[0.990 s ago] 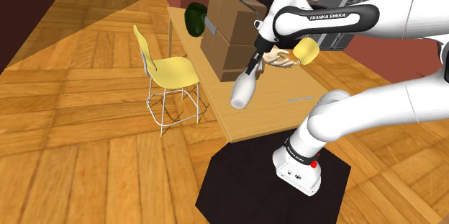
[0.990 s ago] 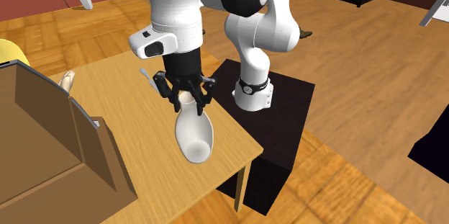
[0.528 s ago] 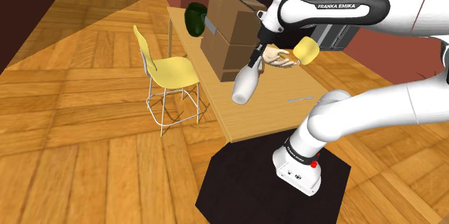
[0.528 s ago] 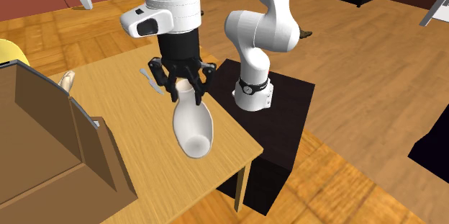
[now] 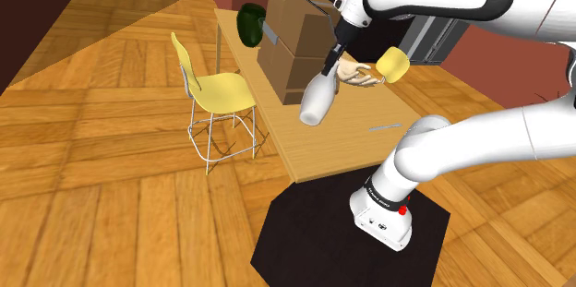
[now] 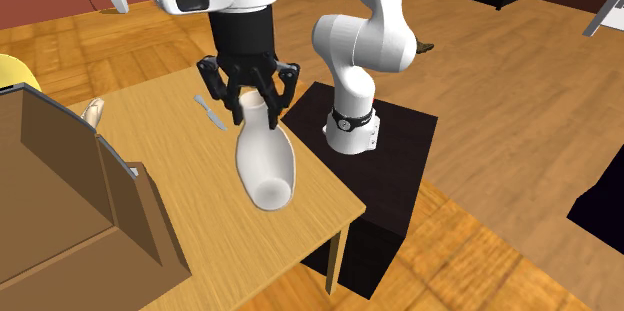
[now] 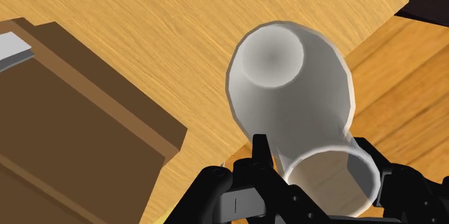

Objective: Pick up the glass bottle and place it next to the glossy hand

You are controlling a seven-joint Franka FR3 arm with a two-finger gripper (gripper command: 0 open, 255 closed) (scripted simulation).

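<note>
Jaws are pinching the neck of the pale grey bottle (image 6: 265, 159), which is hanging base-down and tilted over the wooden desk (image 6: 185, 149), near the edge by the black stand (image 6: 395, 189) and close to the glossy tan hand (image 5: 355, 75). Stacked cardboard boxes (image 5: 294, 45) are sitting on the desk beside the hand. A yellow chair (image 5: 220, 91) is standing next to the desk on the parquet floor (image 5: 111, 165), and dark red walls (image 5: 498, 73) are closing in the room.
</note>
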